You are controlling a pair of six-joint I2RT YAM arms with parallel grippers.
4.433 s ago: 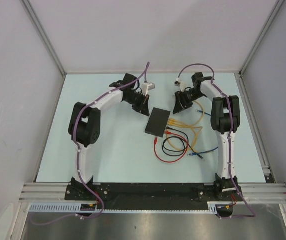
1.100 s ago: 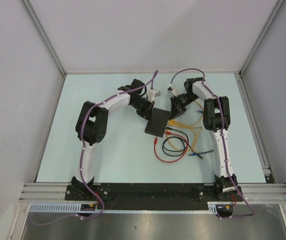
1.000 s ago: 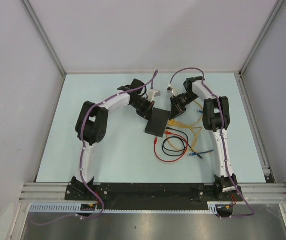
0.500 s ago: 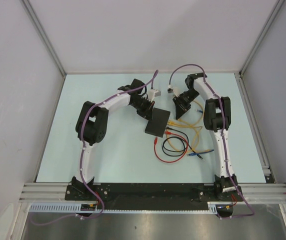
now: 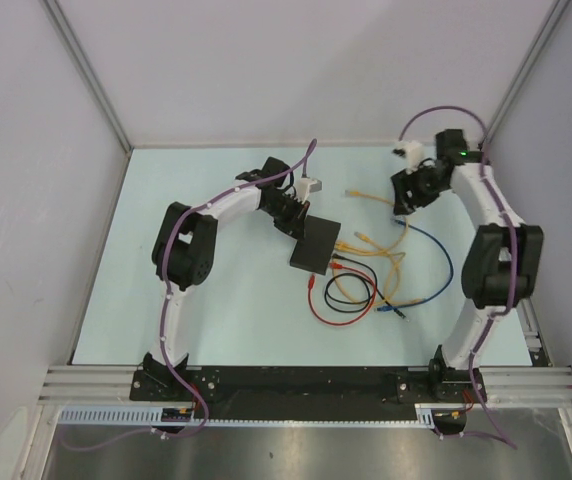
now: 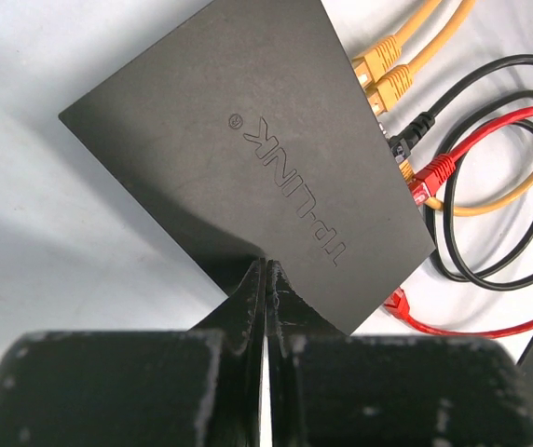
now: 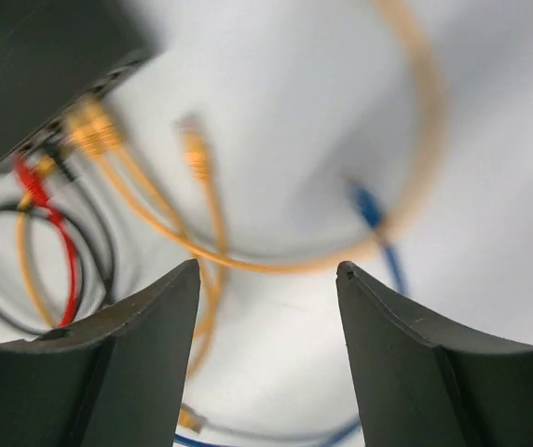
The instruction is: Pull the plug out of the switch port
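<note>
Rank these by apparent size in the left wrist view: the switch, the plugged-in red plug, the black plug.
Largest: the switch. The plugged-in red plug and black plug look about alike; unranked.

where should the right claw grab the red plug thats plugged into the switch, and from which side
Take the red plug by the rear of its boot, where the black plug beside it leaves a bit more room. Bring the open right claw down from above, straddling it, then likely pull straight away from the switch, along the cable.
</note>
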